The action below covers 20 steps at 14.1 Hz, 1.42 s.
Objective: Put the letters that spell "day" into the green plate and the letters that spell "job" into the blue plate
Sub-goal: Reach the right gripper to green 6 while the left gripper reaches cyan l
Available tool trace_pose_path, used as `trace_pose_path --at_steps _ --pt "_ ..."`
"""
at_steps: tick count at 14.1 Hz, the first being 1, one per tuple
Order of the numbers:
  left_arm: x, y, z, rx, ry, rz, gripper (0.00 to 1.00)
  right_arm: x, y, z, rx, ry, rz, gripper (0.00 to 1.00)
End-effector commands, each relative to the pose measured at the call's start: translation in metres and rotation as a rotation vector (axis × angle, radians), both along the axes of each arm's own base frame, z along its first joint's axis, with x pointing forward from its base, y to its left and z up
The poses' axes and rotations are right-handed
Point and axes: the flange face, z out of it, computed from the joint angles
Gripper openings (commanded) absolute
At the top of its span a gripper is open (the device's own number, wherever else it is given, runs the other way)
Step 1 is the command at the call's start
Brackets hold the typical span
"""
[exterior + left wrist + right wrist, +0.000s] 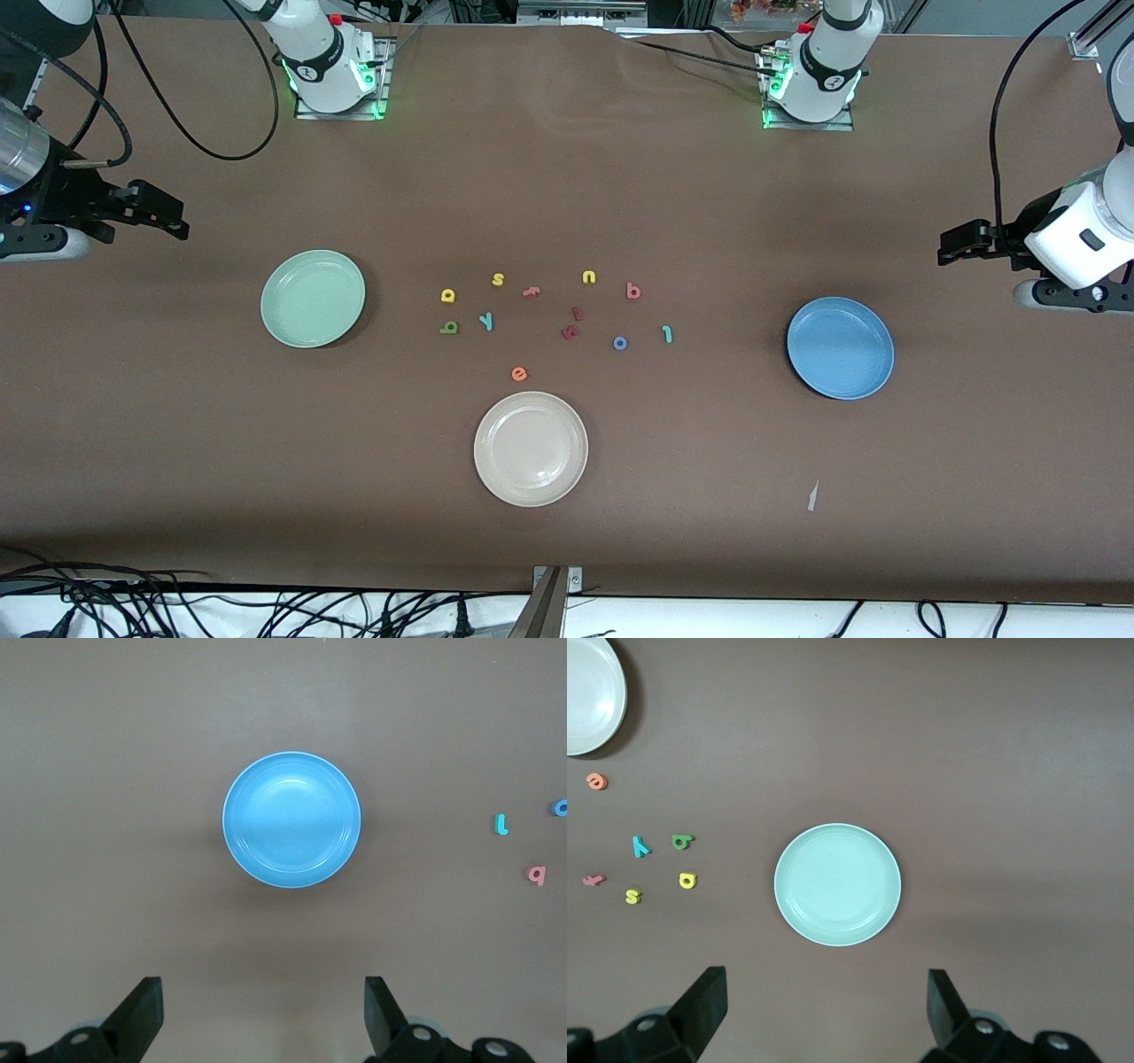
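The green plate (313,299) lies empty toward the right arm's end, and the blue plate (840,347) lies empty toward the left arm's end. Between them lie the yellow rounded letter (448,295), the olive-green letter (449,328) and the teal y (486,321). Closer to the blue plate lie the coral b (633,291), the blue o (620,343) and the teal l (666,334). My right gripper (180,220) hangs open over bare table beside the green plate (837,884). My left gripper (946,246) hangs open over bare table beside the blue plate (291,819). Neither holds anything.
A cream-white plate (531,448) lies nearer the front camera than the letters. A yellow s (498,279), a yellow u (588,277), a pink letter (531,291), two dark red letters (570,332) and an orange e (519,374) lie among them. A paper scrap (811,496) lies near the front edge.
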Motion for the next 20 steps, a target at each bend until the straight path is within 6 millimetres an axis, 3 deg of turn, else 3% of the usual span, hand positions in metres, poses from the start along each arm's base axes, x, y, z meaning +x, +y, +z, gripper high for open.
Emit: trace_pose_path --at_steps 1,3,5,9,10,12,13,15,17,18,20 --pt "0.001 0.002 0.002 -0.028 -0.004 -0.009 1.0 0.007 0.009 -0.021 0.002 0.035 0.001 1.0" --pt "0.001 0.0 0.001 -0.028 -0.002 -0.012 1.0 0.007 0.035 -0.031 -0.015 0.057 0.05 1.0" --pt "0.002 0.001 -0.001 -0.028 0.001 -0.01 1.0 0.016 0.053 -0.06 -0.019 0.103 0.079 1.0" --pt "0.005 -0.009 0.0 -0.026 -0.015 -0.012 1.0 0.026 0.123 -0.113 -0.05 0.137 0.024 1.0" --pt "0.008 -0.011 -0.004 -0.026 -0.022 -0.016 1.0 0.026 0.143 -0.127 -0.061 0.143 -0.005 1.0" --pt "0.017 -0.015 -0.032 -0.022 0.024 -0.021 1.0 0.023 0.177 -0.154 -0.089 0.158 -0.064 1.0" --pt "0.017 -0.03 -0.034 -0.023 0.026 -0.045 1.0 0.023 0.184 -0.167 -0.102 0.168 -0.101 1.0" --pt "0.026 -0.048 -0.068 -0.022 0.08 -0.073 1.0 0.024 0.21 -0.2 -0.11 0.152 -0.121 1.0" --pt "0.03 -0.083 -0.101 -0.022 0.13 -0.127 1.0 0.023 0.236 -0.231 -0.117 0.094 -0.211 1.0" --pt "0.03 -0.108 -0.113 -0.021 0.135 -0.166 1.0 0.022 0.247 -0.24 -0.12 0.079 -0.243 0.99" --pt "0.035 -0.136 -0.127 -0.068 0.113 -0.185 1.0 0.019 0.268 -0.265 -0.137 0.055 -0.345 0.99"
